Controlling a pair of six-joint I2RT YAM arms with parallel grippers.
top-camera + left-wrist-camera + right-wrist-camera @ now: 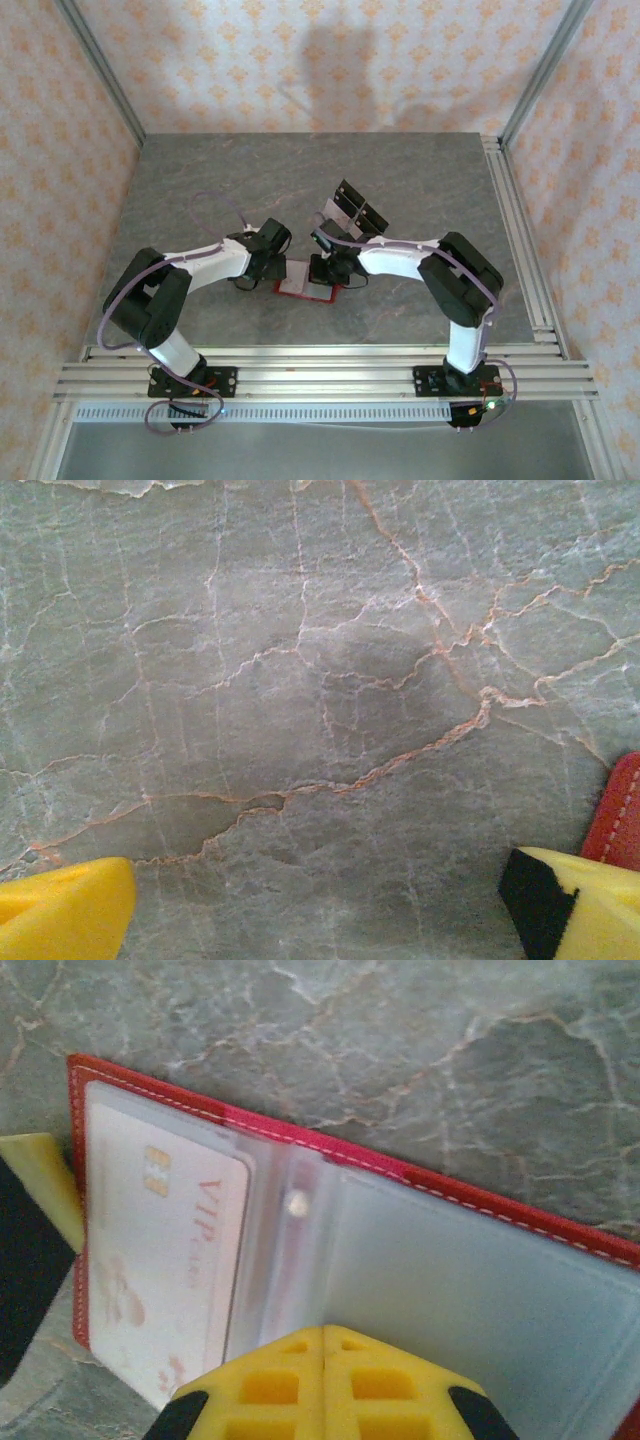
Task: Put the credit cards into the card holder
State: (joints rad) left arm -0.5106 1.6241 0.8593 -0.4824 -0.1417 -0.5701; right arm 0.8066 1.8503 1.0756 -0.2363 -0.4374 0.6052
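Note:
The card holder (303, 287) is a red wallet lying open on the table, its red edge (300, 1138) framing clear sleeves. One pale credit card (165, 1260) marked VIP sits in its left sleeve; the other card is hidden. My right gripper (323, 1345) is shut, its yellow fingertips pressed together over the middle of the sleeves; whether they pinch a sleeve I cannot tell. It stands over the wallet (327, 268). My left gripper (320, 920) is open just left of the wallet (622, 820), low over bare table, nothing between its fingers (65, 910). One of its fingers (40, 1185) touches the wallet's left edge.
A clear plastic rack with black cards (352, 210) stands just behind the right gripper. The grey marbled table (250, 170) stretches to the back and sides. Aluminium rails (520, 220) run along the right and near edges.

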